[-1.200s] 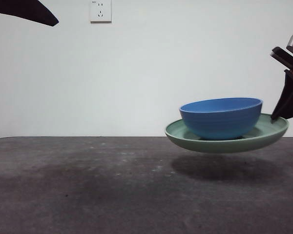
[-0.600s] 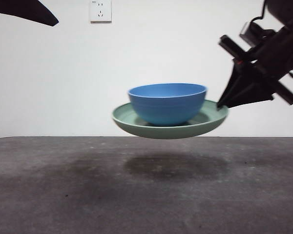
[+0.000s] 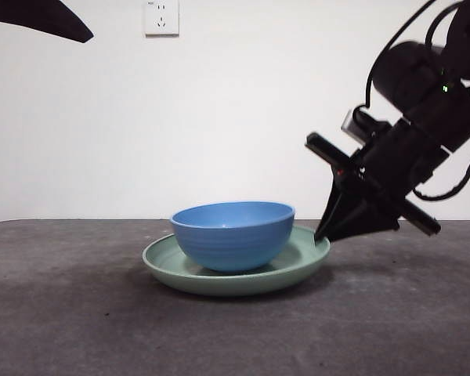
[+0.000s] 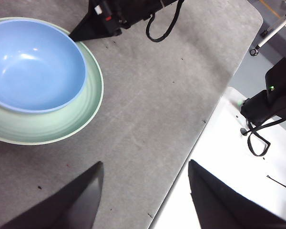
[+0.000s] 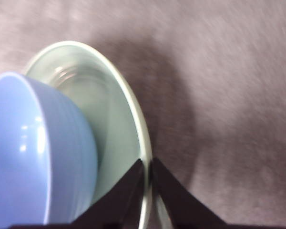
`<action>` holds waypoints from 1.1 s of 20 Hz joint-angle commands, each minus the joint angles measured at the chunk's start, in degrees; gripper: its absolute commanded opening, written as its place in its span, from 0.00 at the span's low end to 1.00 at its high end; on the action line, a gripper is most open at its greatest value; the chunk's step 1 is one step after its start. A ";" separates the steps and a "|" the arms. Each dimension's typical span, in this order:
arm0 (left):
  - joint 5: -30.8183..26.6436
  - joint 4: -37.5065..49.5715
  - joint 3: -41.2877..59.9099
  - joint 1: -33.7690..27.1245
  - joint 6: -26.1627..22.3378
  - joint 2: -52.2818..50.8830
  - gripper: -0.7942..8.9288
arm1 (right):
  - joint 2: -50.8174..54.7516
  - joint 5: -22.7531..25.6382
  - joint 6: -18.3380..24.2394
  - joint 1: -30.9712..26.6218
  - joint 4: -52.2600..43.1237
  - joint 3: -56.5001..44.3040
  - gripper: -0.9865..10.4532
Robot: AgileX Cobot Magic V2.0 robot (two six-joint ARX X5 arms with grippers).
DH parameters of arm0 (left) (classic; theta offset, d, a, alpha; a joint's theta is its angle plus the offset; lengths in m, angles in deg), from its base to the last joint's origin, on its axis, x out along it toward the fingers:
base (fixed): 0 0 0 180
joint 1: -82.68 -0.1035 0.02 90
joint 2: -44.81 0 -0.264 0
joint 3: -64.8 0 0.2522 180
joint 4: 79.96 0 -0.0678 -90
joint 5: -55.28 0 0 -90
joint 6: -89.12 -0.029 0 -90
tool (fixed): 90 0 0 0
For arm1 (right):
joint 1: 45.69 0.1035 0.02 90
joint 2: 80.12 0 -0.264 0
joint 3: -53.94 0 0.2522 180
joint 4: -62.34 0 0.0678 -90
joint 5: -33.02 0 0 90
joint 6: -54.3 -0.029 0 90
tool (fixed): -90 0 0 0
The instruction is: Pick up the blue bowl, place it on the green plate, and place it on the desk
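Sitting inside the green plate [image 3: 236, 276], the blue bowl [image 3: 233, 233] is staying upright, and the plate is tilted, its right side still held up off the counter [image 3: 78, 313]. The right claw [image 3: 323, 235] is pinching the plate's rim between its closed jaws, just beside the bowl. The left claw [image 4: 145, 191] is hanging open above the counter, well apart from the plate, holding nothing.
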 commanded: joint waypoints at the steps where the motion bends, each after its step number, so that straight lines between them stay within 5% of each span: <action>1: 0.28 0.39 -0.39 0.33 -0.09 0.35 0.38 | -1.73 -0.17 -0.92 0.31 -1.14 1.29 0.10; 13: 0.26 0.39 -0.39 0.33 -0.11 0.35 0.38 | 0.74 1.81 -0.66 0.15 0.44 1.29 0.24; 22: 0.26 0.39 -0.39 0.33 -0.11 0.35 0.38 | 23.69 3.32 11.65 -0.92 16.55 1.31 0.24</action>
